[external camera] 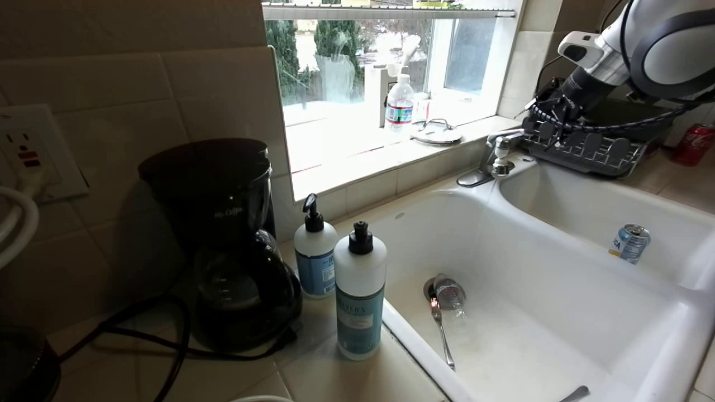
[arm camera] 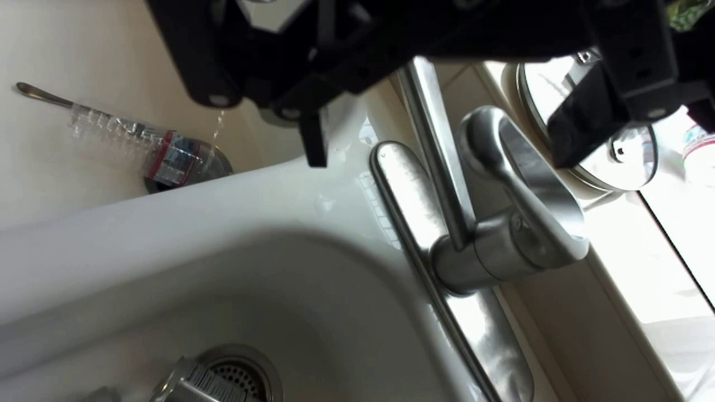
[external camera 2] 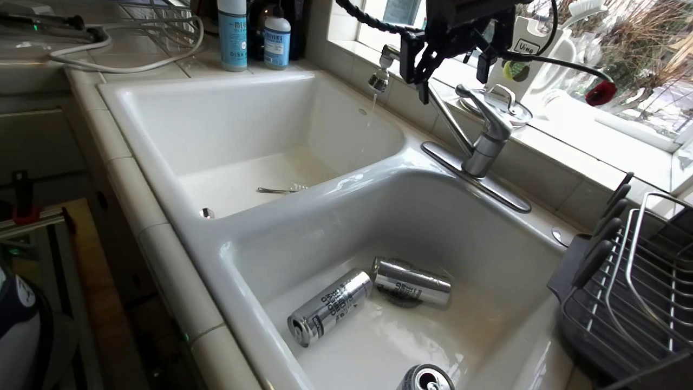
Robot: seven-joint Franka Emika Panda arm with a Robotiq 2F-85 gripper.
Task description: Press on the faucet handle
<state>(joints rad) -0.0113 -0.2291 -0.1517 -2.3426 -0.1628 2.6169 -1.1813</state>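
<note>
Jaws: spread wide on the black two-fingered gripper (arm camera: 441, 158), pinching nothing.
Shiny silver-chrome loop-shaped faucet handle (arm camera: 528, 195): four o'clock from the gripper in the wrist view, apparently untouched.
Straddle: at this spread, a straight descent could send the fingers (arm camera: 314, 142) down either side and press nothing.
Slip: the handle's smooth slope may let them slide off sideways.
Slim chrome spout (arm camera: 433, 134): crosses between the fingers there; a low approach could snag it.
Thin clear water stream (external camera 2: 373, 111): too light a press could leave it running.
Round silvery lid (external camera: 437, 135): near the edge of the bright windowsill (external camera: 357, 167), between one and two o'clock from the handle in the wrist view; overshooting could knock it.
White double-basin sink (arm camera: 195, 209): freest room, seven to nine o'clock from the gripper there.
</note>
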